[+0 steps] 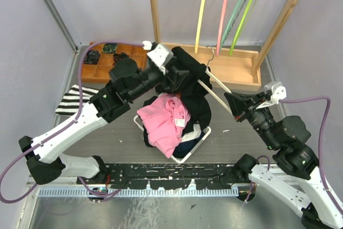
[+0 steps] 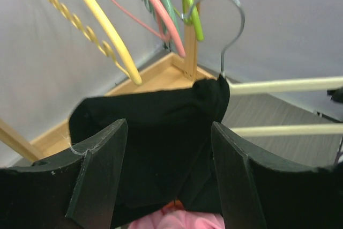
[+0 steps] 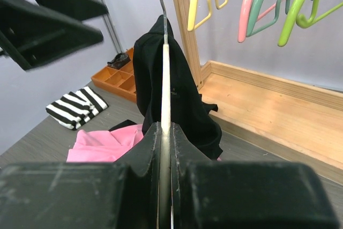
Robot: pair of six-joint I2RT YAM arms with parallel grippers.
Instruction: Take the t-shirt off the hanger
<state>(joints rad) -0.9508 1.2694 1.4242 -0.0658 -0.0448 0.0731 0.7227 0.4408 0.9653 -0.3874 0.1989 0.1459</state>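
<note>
left jaws wide open at black t-shirt [image 2: 161, 124] edge; right jaws pinch hanger [image 3: 165, 79].

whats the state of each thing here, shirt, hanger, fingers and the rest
hanger, held up by its wooden bar
black t-shirt, bunched at the hanger's hook end, not off yet
left fingers, open, gripping nothing
right fingers, shut on the hanger
basket, full of clothes
pink garment, crumpled on top in the basket
striped cloth, folded flat
coloured hangers, hung up, bare
</note>
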